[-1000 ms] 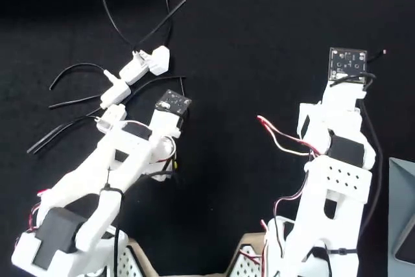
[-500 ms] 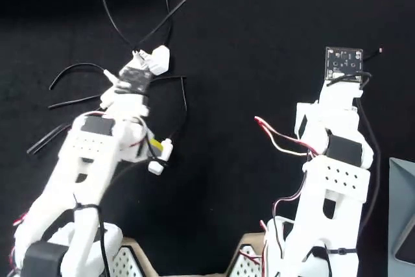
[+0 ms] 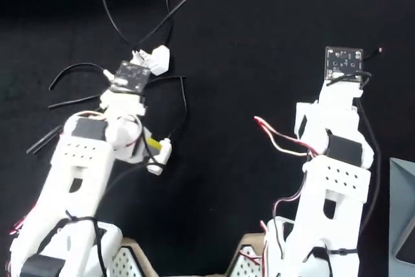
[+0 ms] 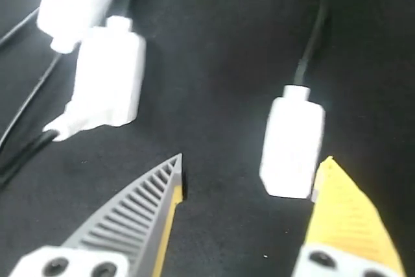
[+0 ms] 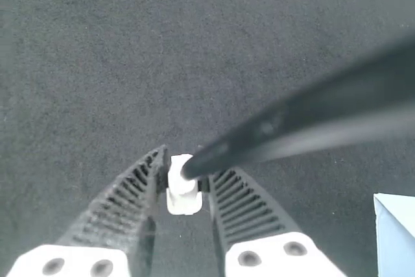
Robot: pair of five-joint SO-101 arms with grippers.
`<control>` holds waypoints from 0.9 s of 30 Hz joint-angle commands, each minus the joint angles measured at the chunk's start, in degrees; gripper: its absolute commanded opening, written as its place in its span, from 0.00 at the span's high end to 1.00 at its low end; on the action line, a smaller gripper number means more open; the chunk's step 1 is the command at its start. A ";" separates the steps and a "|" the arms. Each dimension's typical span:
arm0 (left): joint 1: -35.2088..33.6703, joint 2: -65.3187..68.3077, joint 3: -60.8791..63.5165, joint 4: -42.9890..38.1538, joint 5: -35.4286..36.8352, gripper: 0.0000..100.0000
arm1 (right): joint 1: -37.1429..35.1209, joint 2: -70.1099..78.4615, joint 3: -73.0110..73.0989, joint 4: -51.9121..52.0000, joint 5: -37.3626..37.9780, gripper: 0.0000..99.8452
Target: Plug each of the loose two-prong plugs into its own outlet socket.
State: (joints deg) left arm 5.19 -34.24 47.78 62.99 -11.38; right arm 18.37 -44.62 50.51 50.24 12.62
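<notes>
In the left wrist view my left gripper [image 4: 253, 160] is open just above the black mat. A white two-prong plug [image 4: 292, 147] on a black cord lies flat beside its yellow finger [image 4: 343, 212]. Two more white plug or socket bodies [image 4: 107, 82] lie past the grey finger [image 4: 146, 209]. In the high view this cluster [image 3: 157, 58] sits just beyond the left arm's [image 3: 84, 160] tip. My right gripper [image 5: 183, 167] is shut on a small white plug [image 5: 181, 189], whose black cord [image 5: 311, 121] runs off to one side.
Several loose black cords [image 3: 78, 68] fan out around the left cluster. A grey-blue box [image 3: 402, 212] stands at the right table edge, its corner [image 5: 395, 222] near the right gripper. Red and white wires [image 3: 279, 137] hang off the right arm [image 3: 334, 160].
The left arm has moved a little left and forward, still beside the cluster of white plugs. The right arm shifted slightly away at first, then stayed put.
</notes>
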 commanded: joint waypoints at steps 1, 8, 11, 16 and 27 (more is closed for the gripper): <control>1.36 -1.05 0.31 -2.11 -0.26 0.68 | -0.79 -0.31 -0.31 -0.70 -0.35 0.99; -8.13 4.92 6.99 -14.24 -2.20 0.68 | -0.79 -0.31 -0.31 -0.70 -0.35 0.99; -10.15 9.23 7.43 -15.91 -6.15 0.68 | -0.79 -0.31 -0.31 -0.70 -0.35 0.99; -12.53 11.96 3.91 -14.59 -6.42 0.68 | -0.79 -0.31 -0.31 -0.70 -0.35 0.99; -4.62 11.96 -10.33 3.43 -1.93 0.68 | -0.79 -0.31 -0.22 -0.70 -0.35 0.99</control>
State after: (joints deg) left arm -2.90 -22.11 41.01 64.40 -14.46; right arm 18.37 -44.62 50.51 50.24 12.62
